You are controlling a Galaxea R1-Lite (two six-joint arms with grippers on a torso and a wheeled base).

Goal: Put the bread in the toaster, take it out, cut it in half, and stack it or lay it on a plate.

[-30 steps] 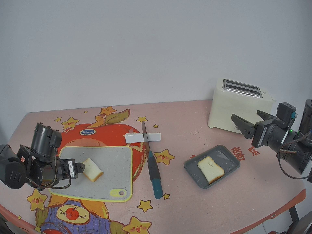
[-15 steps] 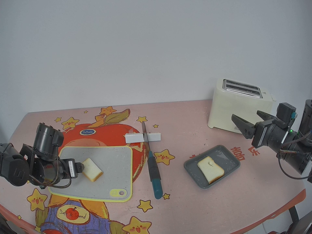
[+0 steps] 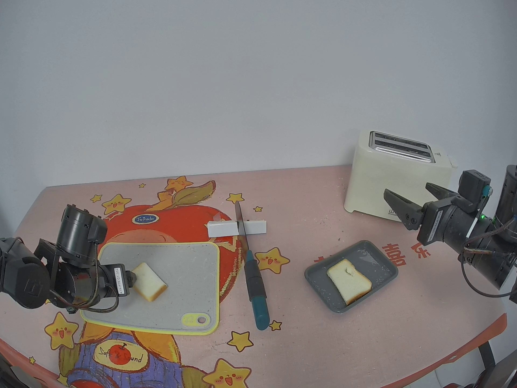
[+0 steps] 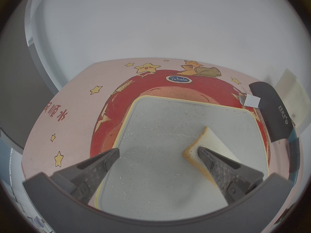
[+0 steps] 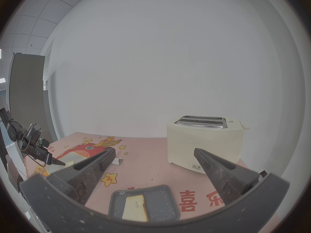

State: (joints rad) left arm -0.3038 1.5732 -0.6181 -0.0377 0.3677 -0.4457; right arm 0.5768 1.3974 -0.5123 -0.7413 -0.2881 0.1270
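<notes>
Tilted down, left fingers (image 4: 224,170) spread low by the bread (image 4: 213,140); right fingers (image 3: 402,207) spread near the toaster (image 3: 396,181).

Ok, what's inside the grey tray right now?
One piece of bread lying flat, toward the near end of the tray. Whatever is under the bread is covered, so that can't be told.

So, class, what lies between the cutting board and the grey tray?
A teal-handled knife, its blade propped on a white rest; the head view shows it.
</notes>
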